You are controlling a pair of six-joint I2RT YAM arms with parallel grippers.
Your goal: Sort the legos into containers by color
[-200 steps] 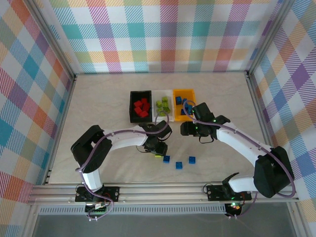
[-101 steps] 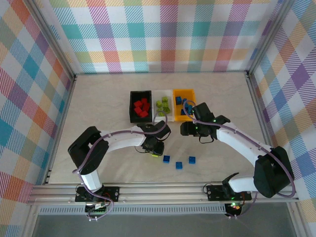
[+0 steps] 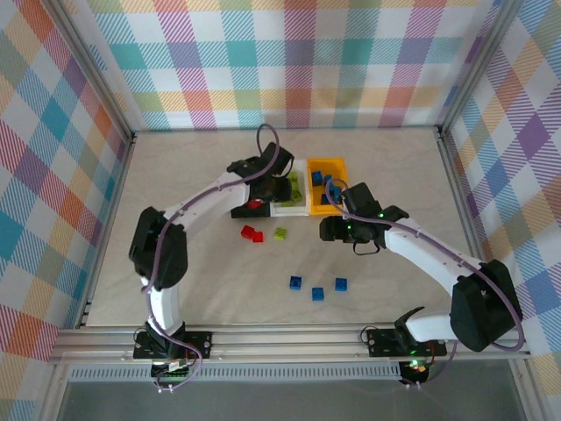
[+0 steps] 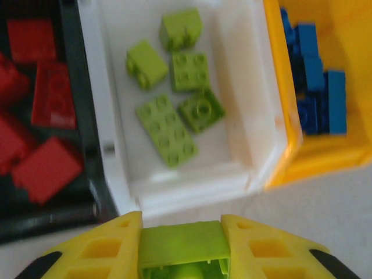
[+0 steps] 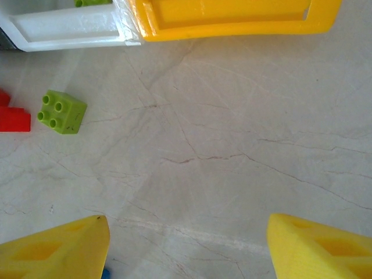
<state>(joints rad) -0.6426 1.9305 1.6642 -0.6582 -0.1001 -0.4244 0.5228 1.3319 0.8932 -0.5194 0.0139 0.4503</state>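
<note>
Top external view has the left arm (image 3: 203,200) stretched far forward in a long arc, its wrist above the black bin (image 3: 237,209) and the white bin (image 3: 290,209). The right arm (image 3: 425,253) is bent at the elbow, its head low over the table (image 3: 175,263) just in front of the yellow bin (image 3: 335,165). From above, three blue bricks (image 3: 317,293) lie loose on the near part of the table. Two loose red bricks (image 3: 252,233) and a loose green brick (image 3: 280,232) sit just before the bins. Left wrist view adds the grip: the left claw (image 4: 181,225) is closed on a lime green brick (image 4: 183,247), held above the white bin's near wall. That view also shows five green bricks (image 4: 168,131) on the white bin's floor, red bricks (image 4: 49,104) in the black bin and blue bricks (image 4: 317,99) in the yellow one. Right wrist view shows the right claw (image 5: 186,224) spread wide with nothing between its fingers. The loose green brick lies there studs up, just beside the loose red ones.
</note>
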